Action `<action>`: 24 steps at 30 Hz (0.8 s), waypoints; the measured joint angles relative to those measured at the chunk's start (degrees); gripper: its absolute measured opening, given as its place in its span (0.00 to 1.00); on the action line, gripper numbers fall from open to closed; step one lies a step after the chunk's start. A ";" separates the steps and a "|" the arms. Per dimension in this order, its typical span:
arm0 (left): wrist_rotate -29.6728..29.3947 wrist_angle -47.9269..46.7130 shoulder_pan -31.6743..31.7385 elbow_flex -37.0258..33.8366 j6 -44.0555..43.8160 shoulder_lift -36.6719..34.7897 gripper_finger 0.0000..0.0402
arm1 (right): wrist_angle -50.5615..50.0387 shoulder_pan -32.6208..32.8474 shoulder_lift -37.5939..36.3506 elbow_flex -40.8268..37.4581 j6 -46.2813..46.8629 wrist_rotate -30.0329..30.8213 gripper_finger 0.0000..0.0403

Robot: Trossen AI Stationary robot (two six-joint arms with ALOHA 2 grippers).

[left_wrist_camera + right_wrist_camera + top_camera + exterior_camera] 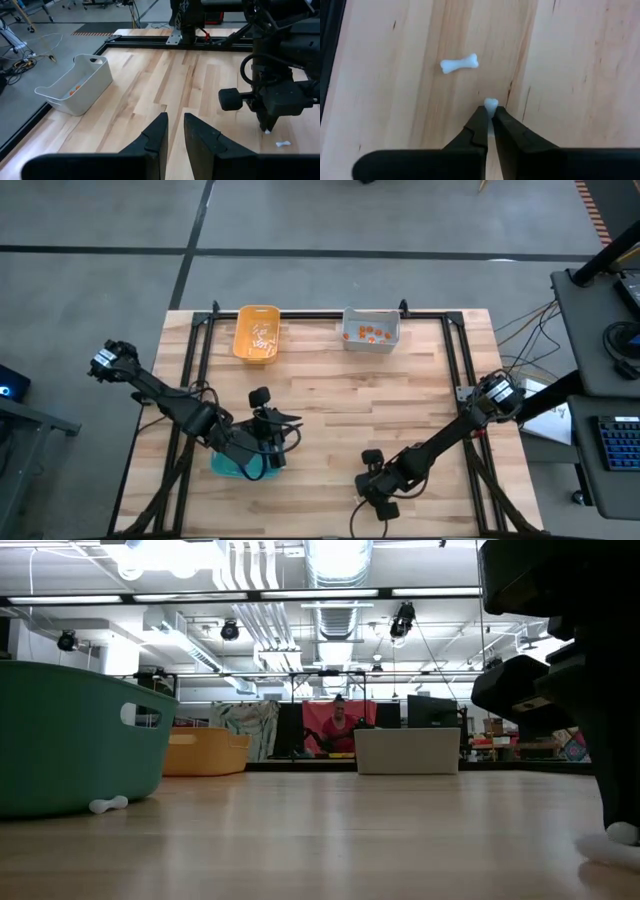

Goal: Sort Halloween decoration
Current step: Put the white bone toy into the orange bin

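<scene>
Small white bone-shaped trinkets on the wooden tabletop: one bone (pixel 459 63) lying flat and free, roughly crosswise to the boards; a second white piece (pixel 491 104) just beside it, only its rounded end showing, at the closed fingertips of the right gripper (pixel 491 117). Another white bone (pixel 108 804) flat on the wood, right by the foot of the teal bin (pixel 70 740). Orange roundish trinkets (pixel 369 334) scattered loose inside the grey bin (pixel 371 313). Pale small pieces (pixel 260 337) heaped in the orange-yellow bin (pixel 256 311), shapes too small to tell.

The wooden worktop (pixel 330 410) is carrying an orange-yellow bin (pixel 256 333) and a grey bin (pixel 370 329) at its far edge. A teal bin (pixel 70 735) is sitting near the front, and small white bones (pixel 459 63) are lying directly on the boards.
</scene>
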 joint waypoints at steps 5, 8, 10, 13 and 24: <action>0.00 -0.10 -0.37 0.00 0.58 0.00 0.11 | -0.26 -0.85 -1.33 -0.14 -0.58 -0.36 0.03; -0.04 -0.20 -0.81 0.00 1.68 -0.01 0.11 | -1.34 -1.87 -2.75 -0.03 -1.72 -0.31 0.03; -0.04 -0.24 -1.19 0.00 2.68 -0.15 0.11 | -1.96 -3.07 -4.16 0.03 -2.47 0.24 0.02; -0.67 -0.39 -1.59 0.00 4.13 -0.80 0.11 | -1.20 -5.31 -6.83 0.41 -3.76 0.35 0.02; -4.13 -8.55 -2.53 0.02 6.51 -5.76 0.11 | 2.35 -19.49 -10.55 2.97 -16.42 0.14 0.02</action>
